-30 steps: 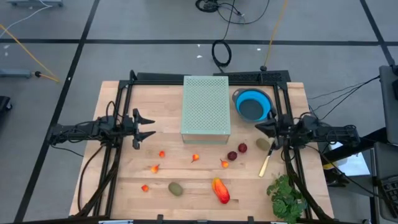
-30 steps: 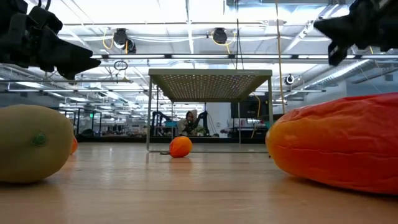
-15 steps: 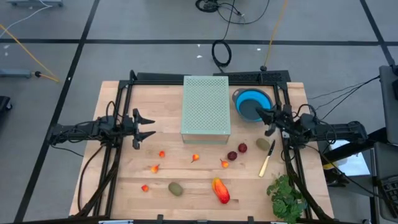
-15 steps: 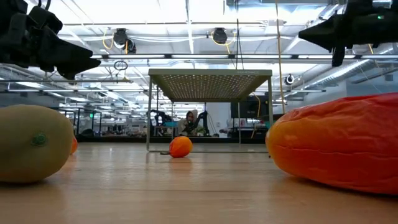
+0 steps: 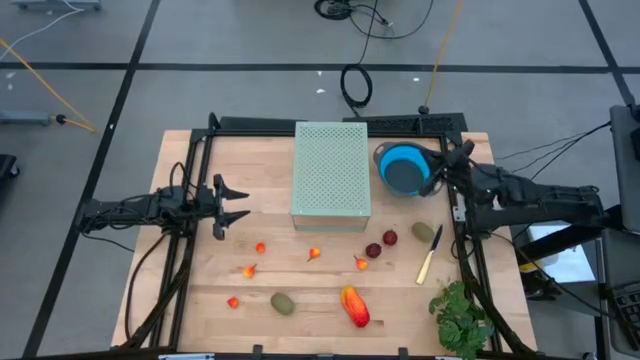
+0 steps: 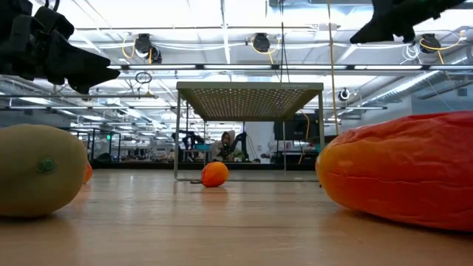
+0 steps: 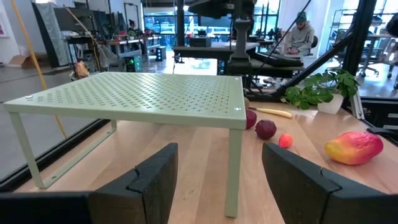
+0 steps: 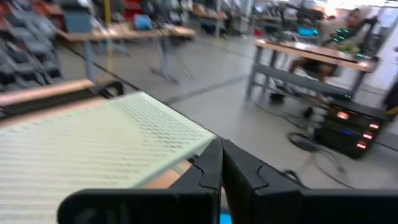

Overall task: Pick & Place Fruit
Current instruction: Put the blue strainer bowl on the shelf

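Blue bowl (image 5: pixel 404 168) at the table's far right, nothing visible inside; the right gripper (image 5: pixel 437 172), fingers closed and empty, hovers at its rim. The left gripper (image 5: pixel 238 203), parted and empty, waits beside the green perforated rack (image 5: pixel 331 175). Fruit (image 5: pixel 354 305) lies loose on the table (image 5: pixel 200 290).

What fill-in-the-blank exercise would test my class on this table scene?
1. The blue bowl sits on the ____ side of the green rack.
2. The left gripper is ____.
3. The right gripper, over the bowl, is ____.
4. The knife has a ____ handle.

Missing words: right; open; shut; yellow
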Controlling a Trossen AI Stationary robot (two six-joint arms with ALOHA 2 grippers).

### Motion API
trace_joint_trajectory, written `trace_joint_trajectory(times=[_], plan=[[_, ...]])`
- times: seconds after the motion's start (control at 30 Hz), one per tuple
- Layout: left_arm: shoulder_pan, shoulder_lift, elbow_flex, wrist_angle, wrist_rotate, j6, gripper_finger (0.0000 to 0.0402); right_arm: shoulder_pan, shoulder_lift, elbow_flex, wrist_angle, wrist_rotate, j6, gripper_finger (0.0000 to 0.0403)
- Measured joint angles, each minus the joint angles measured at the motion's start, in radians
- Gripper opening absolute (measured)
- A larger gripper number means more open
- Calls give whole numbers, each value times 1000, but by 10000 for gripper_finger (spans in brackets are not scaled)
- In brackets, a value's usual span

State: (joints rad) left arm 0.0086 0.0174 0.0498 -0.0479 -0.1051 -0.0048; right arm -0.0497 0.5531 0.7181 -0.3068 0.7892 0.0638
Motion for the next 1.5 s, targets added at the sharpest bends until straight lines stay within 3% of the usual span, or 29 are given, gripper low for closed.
trace_joint_trajectory(times=[0.2,0.5,0.8,1.2,1.5], plan=[[0,0,0,0,0,0,234,-116,133,150,-188,-32,2,0],[0,0,0,0,0,-1,234,-341,300,319,-413,-326,83,0],[0,0,0,0,-1,-4,234,-532,428,365,-561,-557,193,0],[0,0,0,0,0,-4,234,-691,525,365,-675,-683,182,0],[0,0,0,0,0,-4,234,-778,570,365,-769,-685,105,24]])
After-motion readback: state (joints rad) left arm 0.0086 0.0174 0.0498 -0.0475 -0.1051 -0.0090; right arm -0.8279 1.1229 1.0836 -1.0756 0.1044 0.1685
